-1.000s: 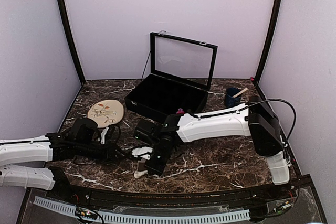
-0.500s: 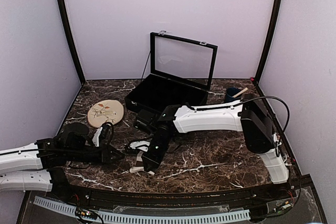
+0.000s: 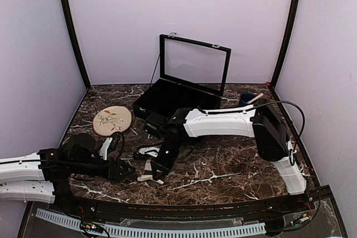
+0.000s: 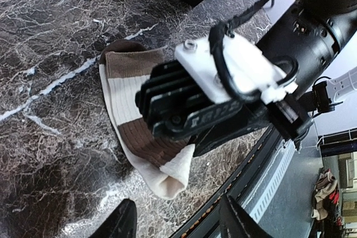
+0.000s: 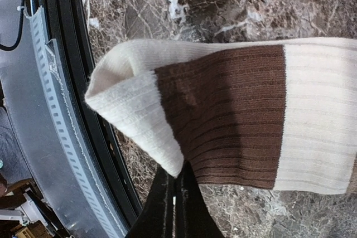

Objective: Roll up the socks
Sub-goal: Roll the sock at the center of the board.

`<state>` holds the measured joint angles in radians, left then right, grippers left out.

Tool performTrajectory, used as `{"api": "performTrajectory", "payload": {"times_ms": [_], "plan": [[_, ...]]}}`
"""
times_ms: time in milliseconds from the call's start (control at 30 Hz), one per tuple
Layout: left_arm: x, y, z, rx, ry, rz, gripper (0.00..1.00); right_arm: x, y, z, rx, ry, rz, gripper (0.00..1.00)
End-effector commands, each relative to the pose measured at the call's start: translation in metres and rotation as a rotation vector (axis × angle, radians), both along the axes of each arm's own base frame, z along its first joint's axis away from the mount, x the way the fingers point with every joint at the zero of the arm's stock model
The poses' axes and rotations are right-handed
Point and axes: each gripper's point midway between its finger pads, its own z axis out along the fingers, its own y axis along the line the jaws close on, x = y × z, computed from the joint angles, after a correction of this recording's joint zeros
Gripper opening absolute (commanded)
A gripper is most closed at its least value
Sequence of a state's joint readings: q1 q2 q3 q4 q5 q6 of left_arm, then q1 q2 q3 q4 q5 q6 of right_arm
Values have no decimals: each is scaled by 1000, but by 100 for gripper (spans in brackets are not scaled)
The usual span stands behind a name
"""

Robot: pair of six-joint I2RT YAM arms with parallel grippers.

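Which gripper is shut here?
The right gripper: its fingers are pressed together at the sock; those of the left gripper stand apart.

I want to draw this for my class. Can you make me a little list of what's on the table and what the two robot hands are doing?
sock: cream with brown bands, lying on the marble table near its front edge
right gripper: shut, tips at the sock's edge
left gripper: open, beside the sock, not touching it
plate: round, leaf pattern, left side
case: black, lid up, at the back
cup: blue, stick inside, back right
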<state>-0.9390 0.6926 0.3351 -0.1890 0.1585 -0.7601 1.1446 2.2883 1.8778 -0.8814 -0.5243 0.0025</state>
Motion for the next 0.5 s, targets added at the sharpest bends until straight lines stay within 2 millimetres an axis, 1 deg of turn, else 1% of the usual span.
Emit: {"api": "performTrajectory", "payload": {"times_ms": [0,133,367,467], "plan": [[-3,1,-6,28,-51,-46,53,4,5,3,13,30,-4,0],[-3,-2,-10,47,-72,-78,54,3,6,4,13,39,-2,0],[-2,-17,-11,58,-117,-157,54,4,6,2,6,56,-3,0],[-3,-23,-15,88,-126,-196,54,6,6,2,6,63,-7,0]]}}
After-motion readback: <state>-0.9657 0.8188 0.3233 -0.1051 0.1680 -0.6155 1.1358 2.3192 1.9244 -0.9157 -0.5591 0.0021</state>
